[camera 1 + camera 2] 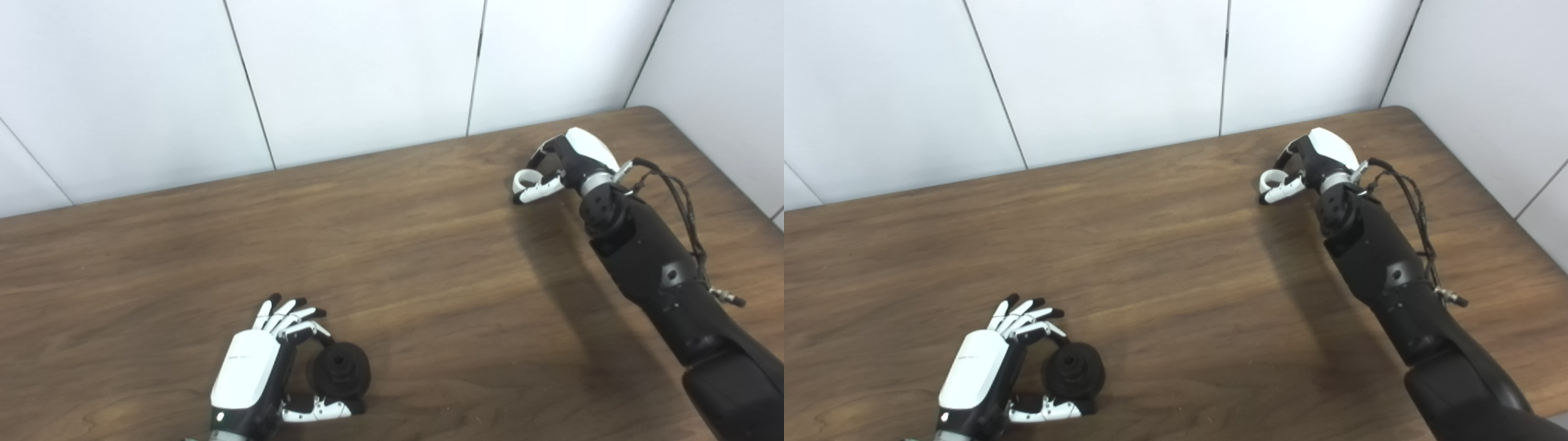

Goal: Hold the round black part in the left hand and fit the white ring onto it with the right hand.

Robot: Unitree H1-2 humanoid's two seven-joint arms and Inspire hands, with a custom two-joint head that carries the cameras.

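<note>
The round black part (340, 369) is near the front left of the table, facing up. My left hand (260, 367) is beside it, with a curled finger at its far rim and the thumb (318, 409) at its near rim; the other fingers stretch forward. Far off at the back right, my right hand (576, 158) has its fingers curled down over the small white ring (525, 178), pinching it against the thumb close to the table top. The ring (1271, 178) is partly hidden by the fingers. A wide stretch of table separates the two hands.
The brown wooden table (398, 245) ends at white wall panels (367, 73) behind and has a rounded corner at the back right. A loose black cable (683, 202) runs along my right forearm.
</note>
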